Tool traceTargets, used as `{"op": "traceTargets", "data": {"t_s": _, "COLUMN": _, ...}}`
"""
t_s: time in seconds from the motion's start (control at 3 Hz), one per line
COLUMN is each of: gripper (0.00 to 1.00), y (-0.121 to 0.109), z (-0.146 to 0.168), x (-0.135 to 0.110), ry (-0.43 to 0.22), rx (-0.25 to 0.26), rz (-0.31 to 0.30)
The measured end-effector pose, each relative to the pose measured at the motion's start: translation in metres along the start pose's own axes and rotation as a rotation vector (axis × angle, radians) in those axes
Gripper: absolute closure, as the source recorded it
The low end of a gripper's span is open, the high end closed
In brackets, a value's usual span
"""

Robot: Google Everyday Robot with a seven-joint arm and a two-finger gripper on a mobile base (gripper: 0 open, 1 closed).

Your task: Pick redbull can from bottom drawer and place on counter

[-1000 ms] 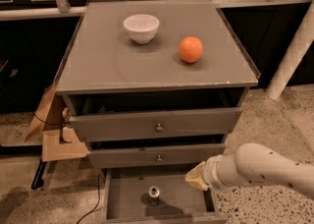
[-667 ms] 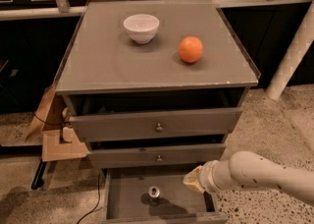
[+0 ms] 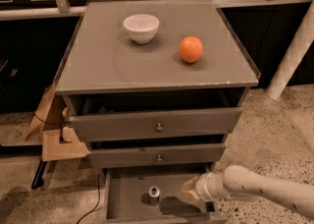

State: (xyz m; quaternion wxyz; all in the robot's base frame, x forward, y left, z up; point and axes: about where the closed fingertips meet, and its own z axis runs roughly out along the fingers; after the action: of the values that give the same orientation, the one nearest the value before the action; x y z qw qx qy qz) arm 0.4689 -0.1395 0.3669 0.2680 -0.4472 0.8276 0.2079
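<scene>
The redbull can (image 3: 154,194) stands upright on the grey floor of the open bottom drawer (image 3: 128,200), near the middle, its silver top showing. My gripper (image 3: 189,189) is at the end of the white arm coming in from the lower right. It hangs over the right part of the drawer, a short way right of the can and apart from it. The counter (image 3: 108,63) is the grey top of the cabinet above.
A white bowl (image 3: 141,27) and an orange (image 3: 191,49) sit on the counter. Two knobbed drawers (image 3: 159,127) stand slightly open above the bottom one. Cardboard (image 3: 58,144) and a cable lie on the floor at the left. A white post (image 3: 294,56) stands at the right.
My arm and gripper have moved lower and a little left, closer to the can. The can, bowl and orange have not moved.
</scene>
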Motion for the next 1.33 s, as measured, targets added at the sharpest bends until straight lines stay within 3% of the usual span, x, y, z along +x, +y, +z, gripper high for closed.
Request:
{"op": "traceTargets", "data": {"t_s": 0.33, "gripper": 1.0, "y": 0.013, "z": 0.022, "x": 0.016, "ry": -0.004, "rx": -0.037, "rz": 0.037}}
{"op": "traceTargets", "data": {"t_s": 1.0, "gripper": 1.0, "y": 0.011, "z": 0.032, "x": 0.024, "ry": -0.002, "rx": -0.047, "rz": 0.051}}
{"op": "traceTargets", "data": {"t_s": 1.33, "gripper": 0.85, "y": 0.006, "z": 0.048, "x": 0.032, "ry": 0.001, "rx": -0.062, "rz": 0.059}}
